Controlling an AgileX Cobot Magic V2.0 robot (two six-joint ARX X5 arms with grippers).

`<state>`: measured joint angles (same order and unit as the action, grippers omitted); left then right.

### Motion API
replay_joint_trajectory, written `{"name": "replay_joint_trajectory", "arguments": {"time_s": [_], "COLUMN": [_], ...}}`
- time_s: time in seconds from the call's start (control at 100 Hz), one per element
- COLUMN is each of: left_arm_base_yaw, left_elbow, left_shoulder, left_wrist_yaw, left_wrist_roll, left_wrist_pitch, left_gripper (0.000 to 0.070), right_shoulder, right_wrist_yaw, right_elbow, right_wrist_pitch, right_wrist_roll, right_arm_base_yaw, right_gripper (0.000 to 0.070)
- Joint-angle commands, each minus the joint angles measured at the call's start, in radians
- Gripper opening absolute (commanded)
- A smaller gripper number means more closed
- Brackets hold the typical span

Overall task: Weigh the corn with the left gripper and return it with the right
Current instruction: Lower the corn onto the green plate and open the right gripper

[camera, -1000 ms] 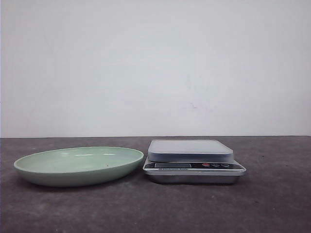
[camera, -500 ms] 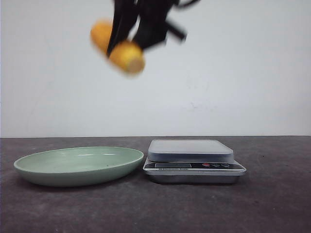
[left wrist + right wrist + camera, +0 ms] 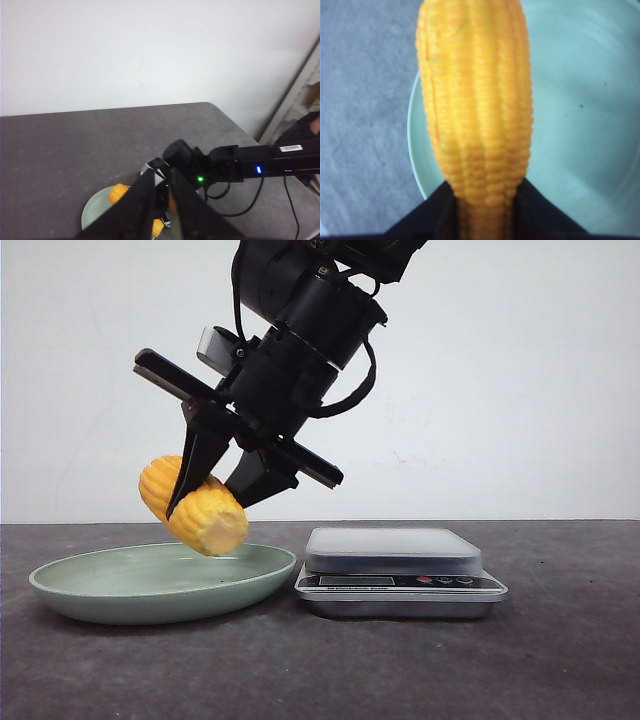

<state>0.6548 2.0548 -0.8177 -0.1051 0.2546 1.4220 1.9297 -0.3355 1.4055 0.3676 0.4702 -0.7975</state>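
One stubby yellow-orange ribbed corn cob, high above the table a second ago, now hangs just above the pale green shallow plate, clenched in the right black gripper; the return seems nearly finished. The left gripper's fingers look nearly closed and empty.

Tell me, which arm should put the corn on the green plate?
The right. The right gripper grips the corn just above the plate; the left gripper holds nothing and looks down from far off.
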Motion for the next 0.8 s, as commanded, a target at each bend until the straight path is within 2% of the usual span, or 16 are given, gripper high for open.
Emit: {"name": "replay_joint_trajectory", "arguments": {"time_s": [0.0,0.05,0.08,0.12,0.2,0.26,0.29,0.39,0.54,0.58,0.65,0.67,0.68,0.69,0.75,0.79], "left_arm_base_yaw": [0.005,0.005,0.006,0.006,0.006,0.006,0.006,0.006,0.006,0.006,0.006,0.006,0.006,0.006,0.006,0.006], "left_elbow": [0.023,0.023,0.022,0.021,0.019,0.018,0.018,0.013,-0.005,-0.014,-0.030,-0.036,-0.040,-0.045,-0.068,-0.084], "left_shoulder": [-0.004,-0.004,-0.004,-0.004,-0.004,-0.004,-0.004,-0.004,-0.004,-0.004,-0.004,-0.004,-0.004,-0.003,-0.002,0.000], "left_wrist_yaw": [0.002,0.001,0.001,0.000,-0.003,-0.003,-0.003,-0.003,-0.003,-0.003,-0.003,-0.003,-0.003,-0.003,-0.003,-0.003], "left_wrist_roll": [0.009,0.009,0.009,0.009,0.008,0.008,0.008,0.008,0.008,0.008,0.007,0.007,0.007,0.007,0.007,0.007], "left_wrist_pitch": [0.051,0.051,0.051,0.051,0.051,0.051,0.051,0.051,0.051,0.051,0.051,0.051,0.051,0.051,0.051,0.051], "left_gripper": [0.0000,0.0000,0.0000,0.0000,0.0000,0.0000,0.0000,0.0000,0.0000,0.0000,0.0000,0.0000,0.0000,0.0000,0.0000,0.0000], "right_shoulder": [0.023,0.023,0.023,0.023,0.023,0.023,0.023,0.022,0.017,0.014,0.000,-0.009,-0.011,-0.017,-0.048,-0.074], "right_wrist_yaw": [0.003,0.003,0.003,0.003,0.003,0.003,0.002,0.002,-0.010,-0.021,-0.051,-0.061,-0.062,-0.065,-0.068,-0.060], "right_elbow": [0.018,0.018,0.018,0.018,0.018,0.018,0.018,0.018,0.035,0.043,0.055,0.058,0.058,0.059,0.059,0.059], "right_wrist_pitch": [-0.022,-0.027,-0.027,-0.023,-0.014,-0.016,-0.019,-0.031,-0.027,-0.019,-0.003,0.000,0.000,0.001,0.000,-0.006], "right_wrist_roll": [0.018,0.018,0.019,0.018,0.016,0.016,0.016,0.016,0.017,0.017,0.016,0.013,0.012,0.008,-0.016,-0.037], "right_arm_base_yaw": [-0.009,-0.009,-0.009,-0.009,-0.009,-0.009,-0.009,-0.009,0.001,0.002,0.004,0.004,0.004,0.003,0.002,0.001], "right_gripper": [0.0007,0.0024,0.0071,0.0178,0.0450,0.0579,0.0605,0.0611,0.0607,0.0583,0.0391,0.0295,0.0276,0.0218,0.0007,0.0003]}}
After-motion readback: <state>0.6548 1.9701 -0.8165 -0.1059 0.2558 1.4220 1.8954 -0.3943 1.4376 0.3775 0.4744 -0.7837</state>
